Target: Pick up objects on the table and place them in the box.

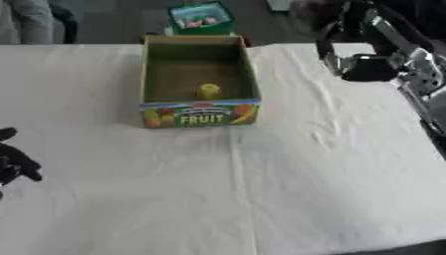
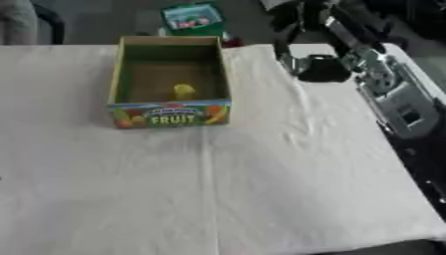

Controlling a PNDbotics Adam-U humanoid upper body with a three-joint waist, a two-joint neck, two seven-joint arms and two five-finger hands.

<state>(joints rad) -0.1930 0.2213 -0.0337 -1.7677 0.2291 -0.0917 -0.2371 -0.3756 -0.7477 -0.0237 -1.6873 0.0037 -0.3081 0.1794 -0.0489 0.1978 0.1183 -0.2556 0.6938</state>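
Your table (image 1: 305, 189) fills most of the view, covered by a white cloth (image 2: 287, 164) with a few creases running down its middle and right side. Toward the far edge, left of centre, stands your cardboard box (image 1: 198, 113), open at the top, its front panel printed with fruit pictures and the word FRUIT. Your right arm (image 2: 388, 94) comes in from the upper right, black with silver joints, and reaches over the far right part of the table; your right hand (image 1: 364, 67) hangs beside the box's far right corner, apart from it, and you cannot tell from these views whether its fingers are curled or straight. Your left hand (image 1: 16, 165) shows only at the left edge, low over the cloth, with dark fingers spread loosely and holding nothing. Inside the box, on its floor near the front wall, sits a small yellow object (image 1: 209, 91), upright and roughly cylindrical.
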